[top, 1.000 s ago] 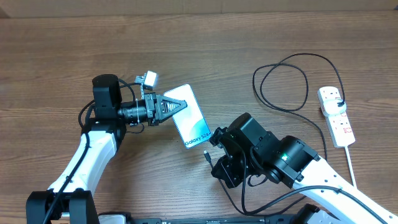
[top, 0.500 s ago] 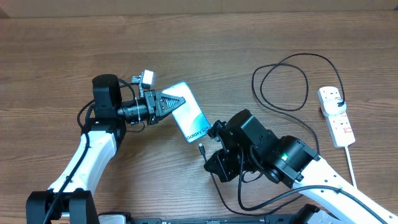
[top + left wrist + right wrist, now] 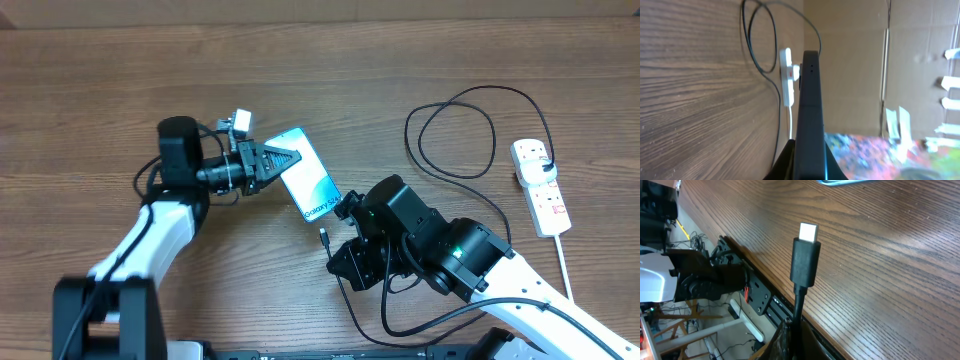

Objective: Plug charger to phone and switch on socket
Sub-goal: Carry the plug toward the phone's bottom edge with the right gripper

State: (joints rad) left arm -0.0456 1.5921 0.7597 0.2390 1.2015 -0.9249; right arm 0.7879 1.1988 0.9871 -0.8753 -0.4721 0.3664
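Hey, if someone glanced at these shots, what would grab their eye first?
The phone, mid-table, gripped at one end by the left claw. Just below it in the overhead view, the right claw pinches the charger, its plug tip aimed at the phone. The white socket lies at the far right.
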